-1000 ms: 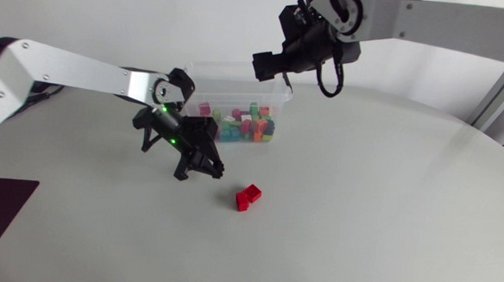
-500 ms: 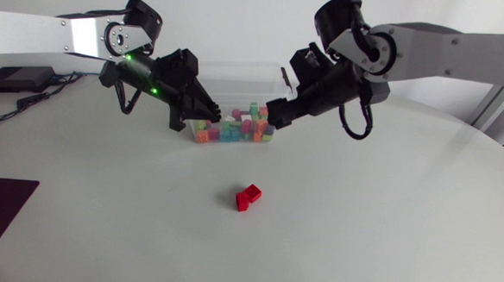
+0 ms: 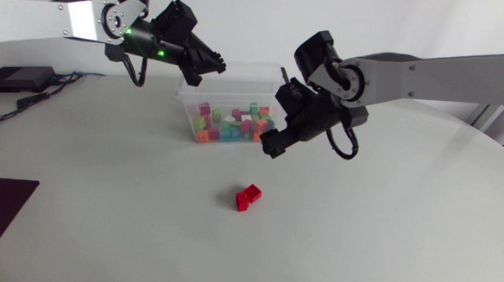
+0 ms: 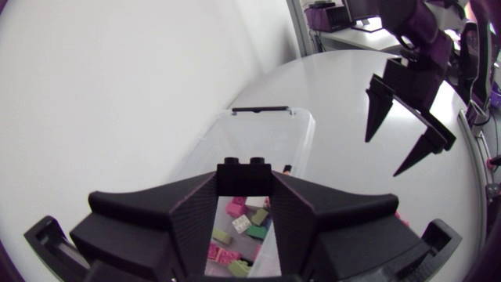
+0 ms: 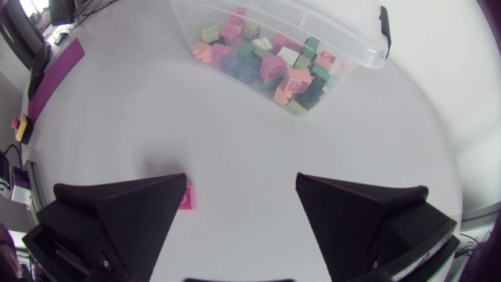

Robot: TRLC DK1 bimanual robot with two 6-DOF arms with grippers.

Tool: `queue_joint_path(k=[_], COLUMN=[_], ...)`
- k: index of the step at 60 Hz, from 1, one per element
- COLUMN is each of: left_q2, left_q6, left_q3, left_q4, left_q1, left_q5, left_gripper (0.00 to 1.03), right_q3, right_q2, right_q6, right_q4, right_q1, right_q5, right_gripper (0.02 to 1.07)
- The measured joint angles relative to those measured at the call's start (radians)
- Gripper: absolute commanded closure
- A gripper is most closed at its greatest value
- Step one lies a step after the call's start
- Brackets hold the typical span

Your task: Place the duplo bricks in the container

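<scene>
Just above the brick-filled container (image 3: pixel 236 71), left tool (image 3: pixel 219 68) grips black brick (image 4: pixel 247 173).

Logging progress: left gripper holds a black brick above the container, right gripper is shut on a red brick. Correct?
No: the right gripper is open; the head view shows both red bricks lying on the table, apart from it. The rest holds.

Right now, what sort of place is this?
Probably a robotics lab: a left arm and right arm over a white table, with a clear tub of toy bricks and two loose red bricks.
</scene>
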Motion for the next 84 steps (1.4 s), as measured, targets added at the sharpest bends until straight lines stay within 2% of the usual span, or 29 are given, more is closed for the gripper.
queue_joint_path(k=[14, 41, 44, 46, 48, 51, 53, 84], left_q2=[0.076, 0.209, 0.215, 0.218, 0.222, 0.226, 0.227, 0.133], left_q6=[-0.1, -0.194, -0.198, -0.201, -0.208, -0.217, -0.221, -0.227], left_q3=[0.061, 0.149, 0.158, 0.164, 0.171, 0.181, 0.183, 0.085], left_q4=[0.069, 0.101, 0.101, 0.101, 0.101, 0.102, 0.106, 0.129], left_q1=[-0.002, -0.008, -0.008, -0.008, -0.008, -0.008, -0.008, 0.021], left_q5=[-0.076, -0.185, -0.197, -0.2, -0.204, -0.207, -0.21, -0.225], left_gripper=[0.74, 0.72, 0.64, 0.54, 0.41, 0.14, 0.05, 0.05], right_q3=[0.0, 0.01, 0.018, 0.027, 0.035, 0.047, 0.055, 0.072], right_q2=[0.087, 0.218, 0.219, 0.221, 0.225, 0.235, 0.244, 0.257], right_q6=[-0.034, -0.044, -0.044, -0.044, -0.044, -0.044, -0.043, -0.042], right_q4=[0.0, -0.083, -0.085, -0.088, -0.09, -0.092, -0.099, -0.137], right_q1=[0.0, 0.029, 0.037, 0.042, 0.046, 0.054, 0.06, 0.105], right_q5=[-0.016, 0.007, 0.01, 0.013, 0.017, 0.032, 0.037, 0.084], right_gripper=[0.06, 0.07, 0.07, 0.07, 0.07, 0.07, 0.07, 0.07])
